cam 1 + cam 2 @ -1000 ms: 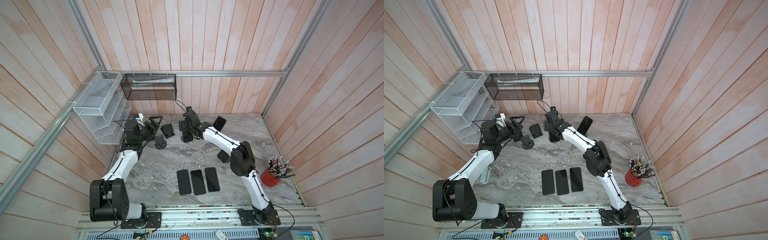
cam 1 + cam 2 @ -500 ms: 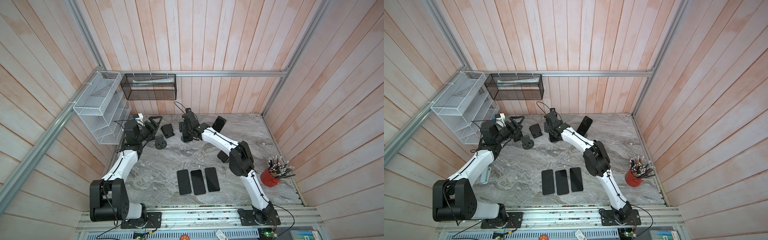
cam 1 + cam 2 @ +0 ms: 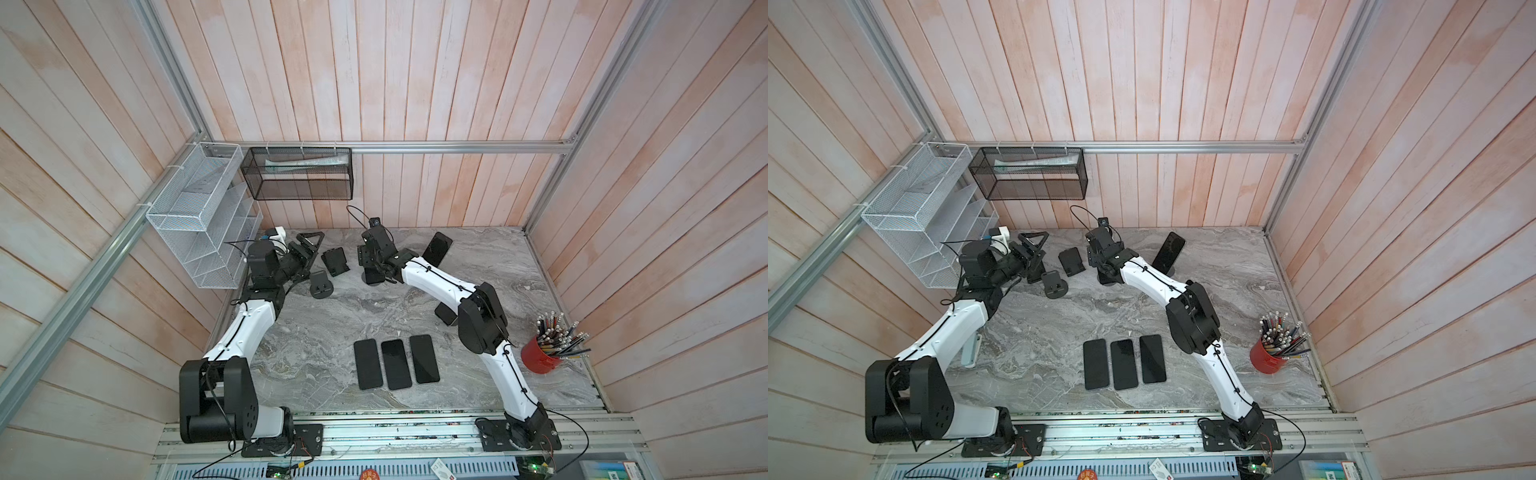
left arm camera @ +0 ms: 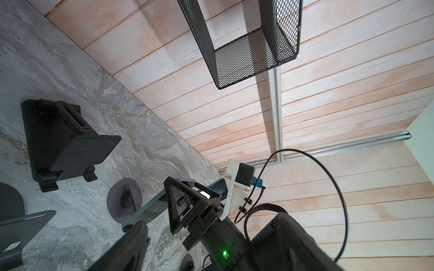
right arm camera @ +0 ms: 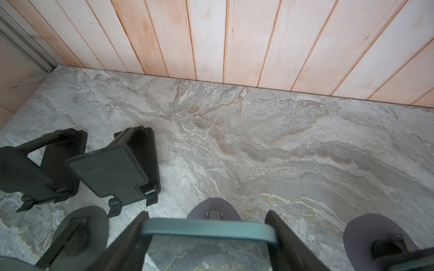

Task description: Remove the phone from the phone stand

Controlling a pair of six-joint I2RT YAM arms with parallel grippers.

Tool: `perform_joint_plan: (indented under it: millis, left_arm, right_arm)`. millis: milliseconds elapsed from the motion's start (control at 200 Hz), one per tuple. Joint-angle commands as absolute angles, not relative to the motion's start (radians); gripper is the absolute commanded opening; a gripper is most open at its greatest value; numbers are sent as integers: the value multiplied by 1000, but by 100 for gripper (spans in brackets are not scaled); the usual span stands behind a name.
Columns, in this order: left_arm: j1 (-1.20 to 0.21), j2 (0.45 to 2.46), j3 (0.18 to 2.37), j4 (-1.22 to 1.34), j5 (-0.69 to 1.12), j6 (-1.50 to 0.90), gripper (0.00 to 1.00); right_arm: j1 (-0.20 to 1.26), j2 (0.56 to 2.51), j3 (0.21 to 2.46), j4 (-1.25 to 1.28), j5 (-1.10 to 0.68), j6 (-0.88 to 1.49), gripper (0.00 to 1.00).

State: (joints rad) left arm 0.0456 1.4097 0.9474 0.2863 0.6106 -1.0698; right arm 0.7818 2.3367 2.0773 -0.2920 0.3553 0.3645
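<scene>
Right hand (image 5: 209, 237): we see its fingers astride the phone (image 5: 209, 228), contact unclear | left hand (image 3: 309, 249): spread, holding nothing | bench (image 3: 332, 316)

Grey marble-look worktop (image 3: 332, 316), boxed in by pale pink-white wood-plank walls (image 3: 415, 83) with aluminium rails (image 3: 457, 146) – even, diffuse light. Black mesh basket (image 3: 297, 174) on back wall; white wire rack (image 3: 199, 216) at far-left corner.
</scene>
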Motion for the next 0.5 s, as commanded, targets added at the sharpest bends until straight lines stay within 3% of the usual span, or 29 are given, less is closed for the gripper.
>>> perform_joint_plan:
  millis: [0,495]
  left_arm:
    - [50,1391,936,316,625,-1059,88]
    - [44,1402,933,337,641,-1063,87]
  right_arm:
    - [802,2272,2037,-279,397,338,71]
    - [811,2178,1973,-229,390,314,70]
